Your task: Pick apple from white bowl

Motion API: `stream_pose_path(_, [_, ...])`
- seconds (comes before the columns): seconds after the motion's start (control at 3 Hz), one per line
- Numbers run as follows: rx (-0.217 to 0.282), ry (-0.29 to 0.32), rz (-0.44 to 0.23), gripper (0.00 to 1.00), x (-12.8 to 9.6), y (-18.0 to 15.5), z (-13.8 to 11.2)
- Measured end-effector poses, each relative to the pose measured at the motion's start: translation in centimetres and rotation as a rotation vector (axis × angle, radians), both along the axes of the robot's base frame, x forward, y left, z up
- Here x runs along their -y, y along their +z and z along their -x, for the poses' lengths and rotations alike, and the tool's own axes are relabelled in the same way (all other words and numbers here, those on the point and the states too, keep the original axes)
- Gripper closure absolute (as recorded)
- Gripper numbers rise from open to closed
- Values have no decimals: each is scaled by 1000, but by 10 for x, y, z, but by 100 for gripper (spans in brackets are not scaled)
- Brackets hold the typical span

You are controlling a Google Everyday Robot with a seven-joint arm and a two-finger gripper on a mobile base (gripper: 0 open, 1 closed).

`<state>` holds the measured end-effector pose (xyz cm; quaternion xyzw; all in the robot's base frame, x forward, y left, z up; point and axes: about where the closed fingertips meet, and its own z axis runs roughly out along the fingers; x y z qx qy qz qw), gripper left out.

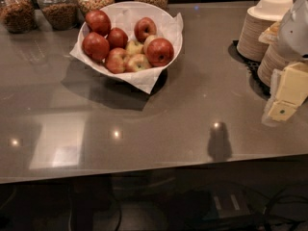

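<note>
The mid-sized round red apple with a faint yellowish streak (145, 29) lies in the wide, shallow white bowl lined with crumpled white paper (126, 4), upper middle of the frame, just behind a larger dark-red glossy apple (160, 52). The bowl stands on the glossy grey-brown tabletop (183, 114). The cream-and-white end effector (288, 94) hangs at the right edge, well apart from the bowl, before stacked cream disposable bowls (257, 32); its fingers are apart.

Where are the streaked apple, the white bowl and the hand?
apple (145, 29): camera view, its red front.
white bowl (126, 4): camera view, far rim.
hand (288, 96): camera view, right edge, pale middle.
</note>
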<state>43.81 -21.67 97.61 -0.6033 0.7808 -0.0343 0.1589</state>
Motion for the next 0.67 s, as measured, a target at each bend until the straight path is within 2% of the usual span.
stream_pose_path(0.33, [1, 0, -1, 0, 0, 0, 0])
stream_pose_path(0.67, [59, 14, -62, 0, -13, 12, -16])
